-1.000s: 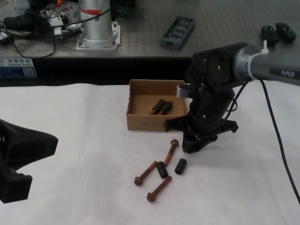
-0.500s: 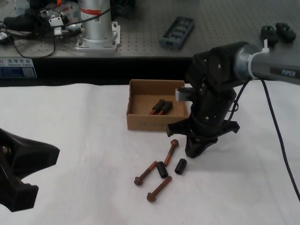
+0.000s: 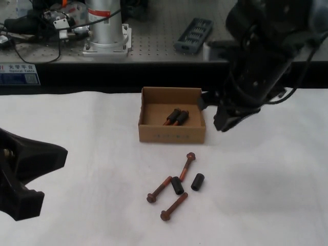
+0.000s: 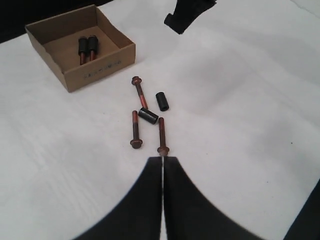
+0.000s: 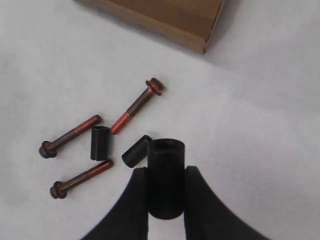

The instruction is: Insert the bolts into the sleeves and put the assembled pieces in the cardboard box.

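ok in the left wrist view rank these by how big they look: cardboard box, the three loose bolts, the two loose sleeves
1. cardboard box, by far the largest.
2. loose bolts; the three look about equal in length, so no ranking among them.
3. loose sleeves; both look alike, shorter than the bolts.

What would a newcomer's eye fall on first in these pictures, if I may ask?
The right gripper, beside the cardboard box, clamps a black sleeve. Two assembled pieces lie inside the box. Three bolts and two sleeves lie loose on the white cloth before it.
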Robot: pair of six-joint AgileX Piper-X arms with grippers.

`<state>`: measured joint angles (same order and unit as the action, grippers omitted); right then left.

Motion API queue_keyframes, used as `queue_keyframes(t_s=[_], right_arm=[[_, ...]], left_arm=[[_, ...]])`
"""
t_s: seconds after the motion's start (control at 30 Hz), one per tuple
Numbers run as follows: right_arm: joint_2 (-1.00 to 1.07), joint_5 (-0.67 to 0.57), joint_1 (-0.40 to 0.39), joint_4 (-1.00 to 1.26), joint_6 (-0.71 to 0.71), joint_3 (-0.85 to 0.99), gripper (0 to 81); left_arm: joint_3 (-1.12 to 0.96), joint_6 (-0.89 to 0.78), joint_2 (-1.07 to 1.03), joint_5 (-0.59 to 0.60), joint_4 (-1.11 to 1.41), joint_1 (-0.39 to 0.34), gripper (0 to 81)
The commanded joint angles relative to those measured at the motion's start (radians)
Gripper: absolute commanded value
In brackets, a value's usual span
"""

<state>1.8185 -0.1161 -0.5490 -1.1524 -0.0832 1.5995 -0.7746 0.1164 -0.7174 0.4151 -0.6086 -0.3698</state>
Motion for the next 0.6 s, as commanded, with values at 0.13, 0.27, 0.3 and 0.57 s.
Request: queue_keyframes(t_s=[0.13,0.27,0.3,0.57], right_arm=[[-0.244,-0.006,0.000,0.004,0.037,-0.198,2.6],[-0.412,-0.006,0.000,0.040,0.037,-0.367,2.6],[-0.460,-0.006,0.000,0.045,0.037,-0.407,2.6],[-0.796,-0.006,0.000,0.042,0.001,-0.627,2.6]], left_arm=[[-0.001,0.018,-0.086,0.067,0.045,0.002,0.7],[-0.001,0.018,-0.158,0.080,0.090,-0.002,0.6],[-0.001,0.018,-0.178,0.094,0.107,-0.005,0.6],[-0.001,0.018,-0.337,0.120,0.232,-0.074,0.6]])
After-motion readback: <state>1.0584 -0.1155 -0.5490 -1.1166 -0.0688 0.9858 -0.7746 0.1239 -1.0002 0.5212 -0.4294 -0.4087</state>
